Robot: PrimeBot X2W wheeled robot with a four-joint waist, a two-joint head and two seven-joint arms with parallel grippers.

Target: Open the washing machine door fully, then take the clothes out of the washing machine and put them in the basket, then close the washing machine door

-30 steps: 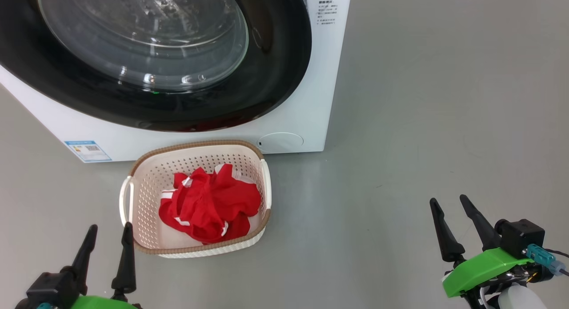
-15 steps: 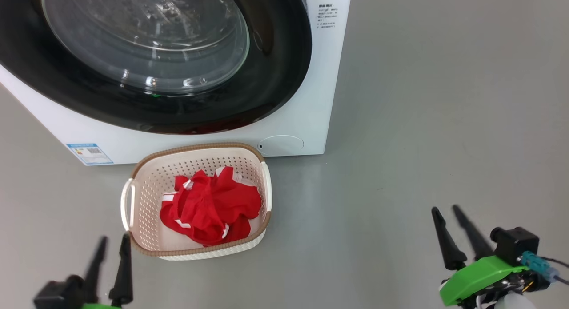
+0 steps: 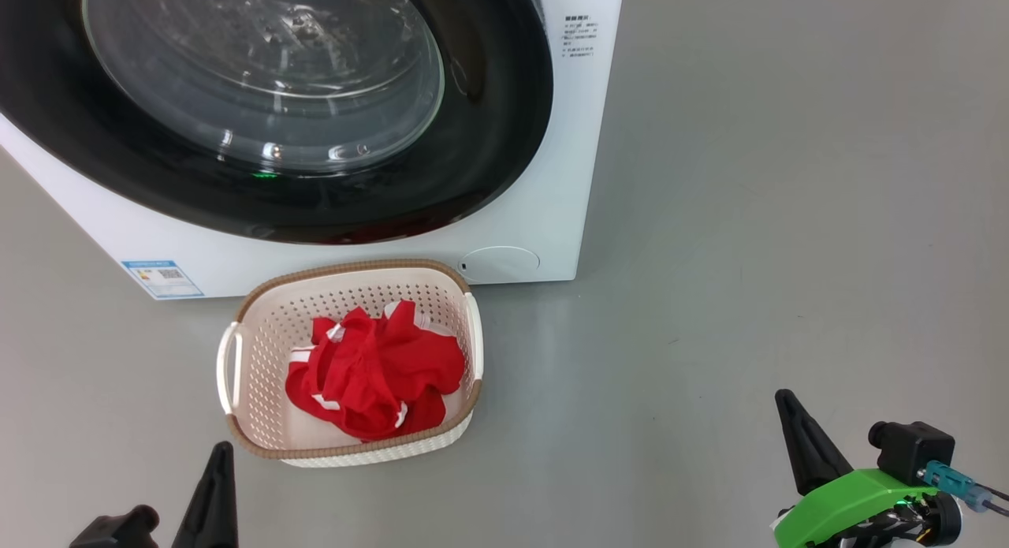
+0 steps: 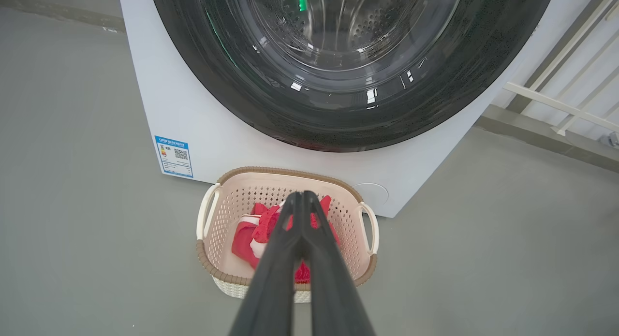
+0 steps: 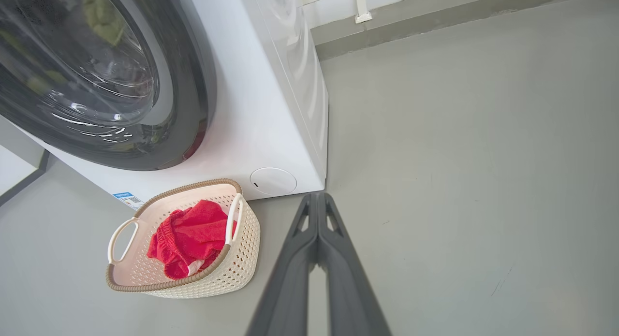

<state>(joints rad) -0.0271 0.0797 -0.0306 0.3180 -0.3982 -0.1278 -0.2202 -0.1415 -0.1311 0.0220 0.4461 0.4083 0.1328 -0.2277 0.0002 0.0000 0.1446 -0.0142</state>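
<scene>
Nearest me, the left gripper [image 3: 222, 451] hangs low over the grey floor [image 3: 749, 217], its two dark fingers pinched tip to tip with nothing between them. The right gripper [image 3: 782, 396] is well off to the other side, fingers pressed together and empty too. Just past the left one stands the basket [image 3: 268, 327], with the clothes [image 3: 370, 367] heaped inside it. It sits right at the foot of the washing machine [image 3: 564, 177], between the blue label [image 3: 161, 278] and the round flap [image 3: 499, 262]. Above, the washing machine door [image 3: 497, 138] lies flat against the front.
</scene>
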